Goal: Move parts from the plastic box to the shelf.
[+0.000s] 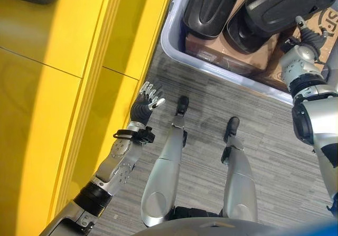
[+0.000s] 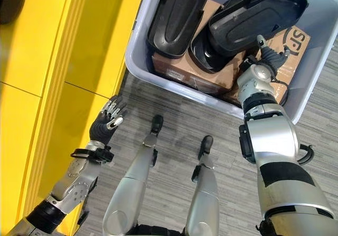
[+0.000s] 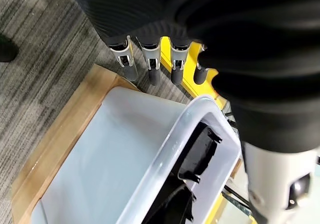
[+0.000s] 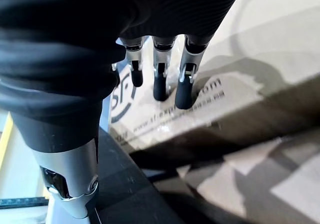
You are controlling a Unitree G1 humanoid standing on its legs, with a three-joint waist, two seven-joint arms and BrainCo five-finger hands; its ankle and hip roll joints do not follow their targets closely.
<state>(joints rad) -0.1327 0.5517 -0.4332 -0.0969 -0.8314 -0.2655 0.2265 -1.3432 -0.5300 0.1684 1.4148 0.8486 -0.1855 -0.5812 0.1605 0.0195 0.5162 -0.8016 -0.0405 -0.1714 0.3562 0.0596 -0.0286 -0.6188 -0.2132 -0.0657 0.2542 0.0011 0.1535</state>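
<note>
right hand (image 2: 269, 59) over three black parts (image 2: 177, 17)

A grey striped carpet floor (image 2: 174, 114) carries a pale translucent plastic box (image 2: 138, 51), which stands just beside a bright yellow shelf unit (image 2: 47, 62); the left wrist view shows the box resting on a flat light-wood board (image 3: 60, 134)

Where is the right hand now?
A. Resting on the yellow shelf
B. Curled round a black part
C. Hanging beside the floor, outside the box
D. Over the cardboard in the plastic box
D: the right hand reaches into the box, its straight fingers above the cardboard next to the black parts, holding nothing.
</note>
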